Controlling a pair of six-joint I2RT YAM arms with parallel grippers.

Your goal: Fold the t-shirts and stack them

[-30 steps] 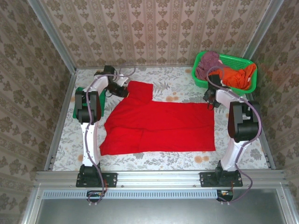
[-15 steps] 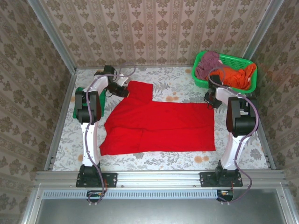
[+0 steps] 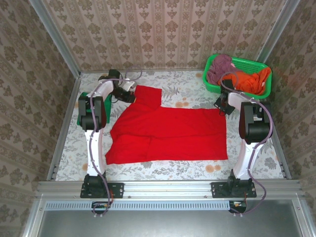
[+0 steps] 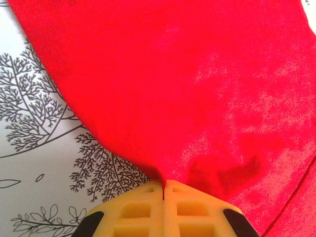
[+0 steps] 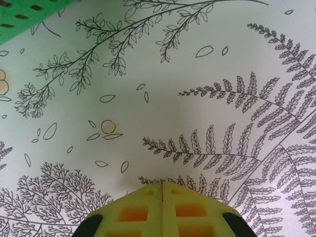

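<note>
Green t-shirt mostly behind left arm

Left pincer, right pincer closed

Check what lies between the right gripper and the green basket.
Bare printed tablecloth, per the right wrist view: nothing sits between the right gripper and the green basket.

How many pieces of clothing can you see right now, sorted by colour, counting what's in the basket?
Red t-shirt, partly folded: 1
Green cloth, mostly hidden at the left edge: 1
Mauve garment, in the green mesh basket: 1
Orange garment, in the basket: 1
Total: 4
</note>
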